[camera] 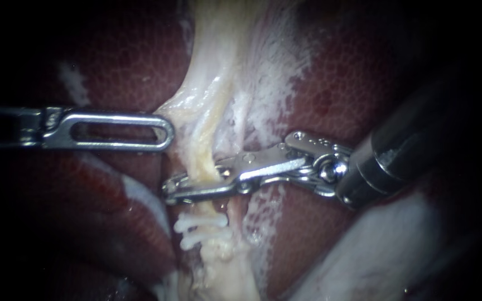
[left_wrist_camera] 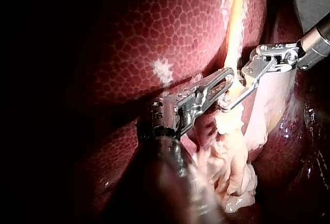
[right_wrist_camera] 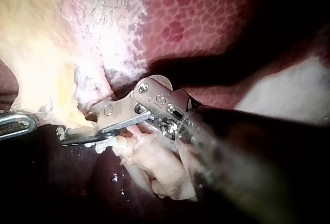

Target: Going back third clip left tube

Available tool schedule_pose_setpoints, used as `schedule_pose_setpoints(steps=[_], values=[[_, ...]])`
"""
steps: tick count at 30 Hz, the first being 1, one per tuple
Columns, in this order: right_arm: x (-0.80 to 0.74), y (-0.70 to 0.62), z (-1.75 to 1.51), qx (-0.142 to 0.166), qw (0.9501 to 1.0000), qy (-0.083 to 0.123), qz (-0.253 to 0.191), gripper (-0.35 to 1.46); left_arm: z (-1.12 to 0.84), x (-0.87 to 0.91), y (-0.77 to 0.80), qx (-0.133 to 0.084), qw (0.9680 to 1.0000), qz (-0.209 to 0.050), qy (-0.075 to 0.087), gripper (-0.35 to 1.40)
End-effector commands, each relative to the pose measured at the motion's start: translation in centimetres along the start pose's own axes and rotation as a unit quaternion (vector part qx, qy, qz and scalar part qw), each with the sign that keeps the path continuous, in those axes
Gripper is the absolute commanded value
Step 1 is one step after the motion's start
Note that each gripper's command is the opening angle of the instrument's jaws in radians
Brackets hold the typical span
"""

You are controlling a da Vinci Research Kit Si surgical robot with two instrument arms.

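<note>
A pale tube [camera: 201, 159] runs down from the whitish tissue between dark red liver lobes. My right instrument [camera: 196, 187] comes in from the right, its jaws slightly open and straddling the tube, which lies across the upper jaw. Just below the jaws, two white clips [camera: 199, 224] sit across the tube. My left instrument [camera: 165, 131] reaches in from the left with slotted jaws shut on the edge of the pale tissue. The left wrist view shows both tips meeting at the tube [left_wrist_camera: 233, 54]. In the right wrist view the right instrument [right_wrist_camera: 69, 131] has its upper jaw partly hidden by tissue.
The liver [camera: 112, 72] surrounds the tube on both sides. White fatty tissue [camera: 274, 72] spreads above the right instrument's jaws. A pale lobe [camera: 386, 251] lies under the right instrument's shaft. Lumpy pale tissue [left_wrist_camera: 232, 157] hangs beside the left instrument's shaft.
</note>
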Motion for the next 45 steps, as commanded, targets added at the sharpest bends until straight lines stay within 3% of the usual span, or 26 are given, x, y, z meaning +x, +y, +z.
schedule_pose_setpoints(steps=[1, 11, 12, 15, 17, 19, 23, 30, 33, 45], values=[[0.0, 0.0, 0.0, 0.0, 1.0, 0.0, 0.0, -0.35, 0.0, 0.0, 0.0, 0.0, 1.0, 0.0, 0.0, -0.35], [0.01, 0.0, 0.0, -0.003, 1.0, 0.002, 0.0, -0.35, 0.0, 0.0, 0.0, 0.0, 1.0, 0.0, 0.0, -0.35], [0.02, 0.0, 0.01, -0.003, 0.9999, 0.001, -0.014, -0.29, 0.0, 0.0, 0.0, 0.0, 1.0, 0.0, 0.0, -0.35], [0.05, 0.03, 0.06, -0.006, 0.9977, -0.002, -0.067, 0.28, 0.0, 0.0, 0.0, 0.0, 1.0, 0.0, 0.0, -0.35], [0.05, 0.04, 0.11, -0.004, 0.9965, 0.008, -0.083, 0.46, 0.0, 0.0, 0.0, 0.0, 1.0, 0.0, 0.0, -0.35], [0.05, 0.05, 0.14, -0.003, 0.9948, 0.012, -0.101, 0.52, 0.0, 0.0, 0.0, 0.0, 1.0, 0.0, 0.0, -0.35], [0.06, 0.06, 0.16, -0.003, 0.9902, 0.011, -0.139, 0.55, 0.0, 0.0, 0.0, 0.0, 1.0, 0.0, 0.0, -0.35], [0.1, 0.09, 0.2, -0.012, 0.9755, 0.005, -0.219, 0.6, 0.0, 0.0, 0.0, 0.0, 1.0, 0.0, 0.0, -0.35], [0.09, 0.09, 0.19, -0.012, 0.9722, 0.004, -0.234, 0.6, -0.01, 0.0, 0.0, 0.0, 1.0, 0.0, 0.0, -0.35], [0.02, 0.02, -0.23, -0.032, 0.9717, 0.008, -0.234, 0.6, -0.03, 0.0, 0.01, 0.001, 1.0, 0.0, 0.0, -0.35]])
